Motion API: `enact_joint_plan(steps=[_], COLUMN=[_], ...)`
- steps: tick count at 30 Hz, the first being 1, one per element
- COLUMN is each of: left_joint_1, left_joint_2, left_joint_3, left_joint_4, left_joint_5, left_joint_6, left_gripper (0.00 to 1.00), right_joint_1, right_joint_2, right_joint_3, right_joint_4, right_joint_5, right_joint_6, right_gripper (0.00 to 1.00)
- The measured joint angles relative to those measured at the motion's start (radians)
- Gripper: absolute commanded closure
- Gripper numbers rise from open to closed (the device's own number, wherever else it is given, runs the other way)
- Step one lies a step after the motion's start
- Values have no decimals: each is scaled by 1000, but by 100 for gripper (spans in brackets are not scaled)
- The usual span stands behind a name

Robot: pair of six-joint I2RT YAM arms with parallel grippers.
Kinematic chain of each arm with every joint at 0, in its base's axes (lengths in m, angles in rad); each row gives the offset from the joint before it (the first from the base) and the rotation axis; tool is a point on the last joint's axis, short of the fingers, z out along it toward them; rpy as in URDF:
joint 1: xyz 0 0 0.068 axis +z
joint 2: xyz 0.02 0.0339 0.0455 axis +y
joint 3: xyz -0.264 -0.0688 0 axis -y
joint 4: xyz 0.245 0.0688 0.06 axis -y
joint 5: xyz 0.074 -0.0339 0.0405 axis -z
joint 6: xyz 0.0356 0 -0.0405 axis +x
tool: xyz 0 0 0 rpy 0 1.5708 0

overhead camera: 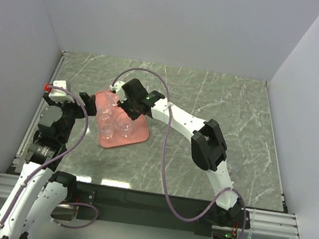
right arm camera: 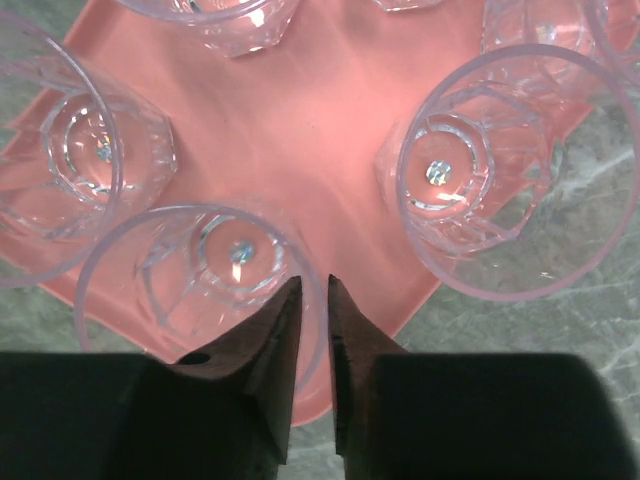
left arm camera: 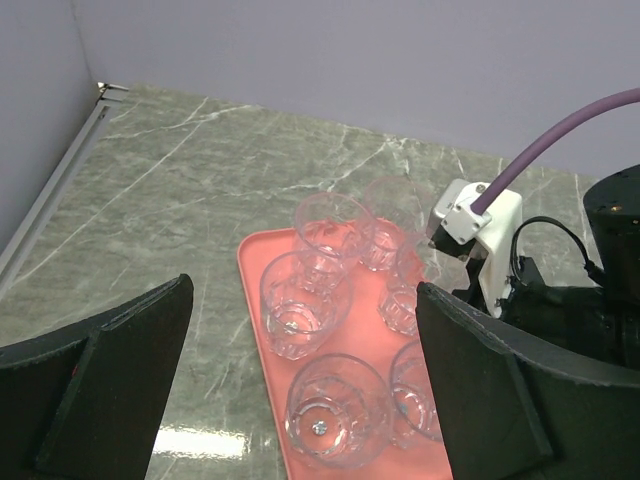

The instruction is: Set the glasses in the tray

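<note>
The salmon-pink tray (overhead camera: 139, 136) lies left of the table's middle with several clear glasses on it, such as one (overhead camera: 126, 126) near its right side. My right gripper (overhead camera: 126, 110) is over the tray. In the right wrist view it (right arm camera: 315, 285) is opening slightly at the rim of a glass (right arm camera: 200, 280), one finger inside and one outside, at a corner of the tray (right arm camera: 320, 120). That glass rests on the tray. My left gripper (overhead camera: 91, 107) hovers at the tray's left edge, wide open and empty (left arm camera: 305, 300), above the glasses (left arm camera: 335, 410).
Grey walls enclose the marble table (overhead camera: 227, 105) on three sides. A metal rail (overhead camera: 39, 113) runs along the left edge beside my left arm. A purple cable (overhead camera: 165, 138) loops from the right arm over the table to the right of the tray.
</note>
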Motion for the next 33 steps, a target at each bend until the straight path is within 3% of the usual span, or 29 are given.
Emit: enact_joint_plan(steps=[6, 11, 19, 25, 33], left_joint_1=[-2, -2, -2, -27, -181], left_joint_2=[0, 14, 81, 108, 139], left_joint_3=[0, 0, 0, 2, 2], left_joint_4=[0, 16, 18, 28, 91], left_joint_5=[26, 82, 345, 523, 568], left_joint_6=[1, -11, -114, -256, -414], left_gripper=[1, 1, 1, 1, 1], right_joint_1=[0, 0, -44, -264, -586], right_joint_2=[2, -27, -411, -782, -1106], right_joint_3=[2, -8, -257, -478, -831], right_joint_4=[-6, -21, -65, -69, -28], right_joint_5=[-8, -5, -63, -183, -272], right_joint_6=[-18, -64, -211, -265, -219], right_gripper=[56, 52, 52, 52, 52])
